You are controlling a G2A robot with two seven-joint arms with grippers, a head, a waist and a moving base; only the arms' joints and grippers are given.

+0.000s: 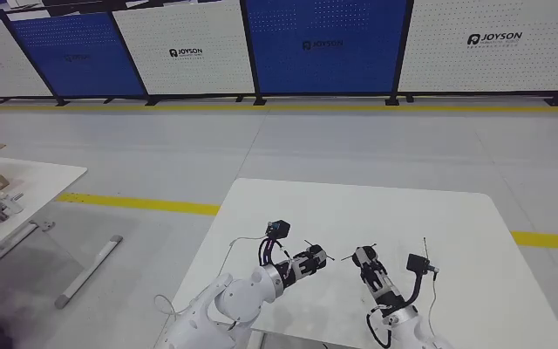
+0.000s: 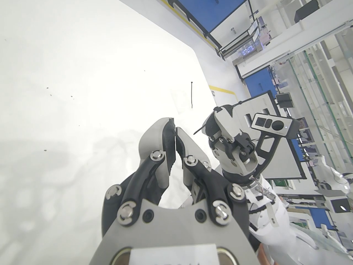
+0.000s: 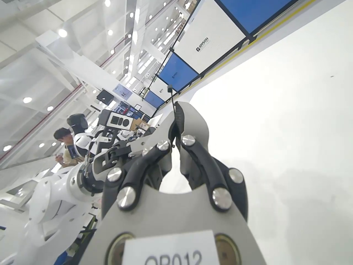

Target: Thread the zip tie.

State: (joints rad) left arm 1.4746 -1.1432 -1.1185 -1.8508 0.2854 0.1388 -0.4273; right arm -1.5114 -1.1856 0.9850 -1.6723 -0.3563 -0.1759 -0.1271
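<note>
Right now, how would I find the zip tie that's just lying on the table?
Start at the white table. On its right side, just beyond the right gripper, a loose zip tie, thin and black, lies straight and flat on the bare top. Unlike the held zip tie pinched in that gripper, nothing grips this one.

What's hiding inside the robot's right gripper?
A thin black zip tie, pinched in the shut right gripper. Its head end pokes out beyond the tip. The part squeezed between the fingers is hidden.
</note>
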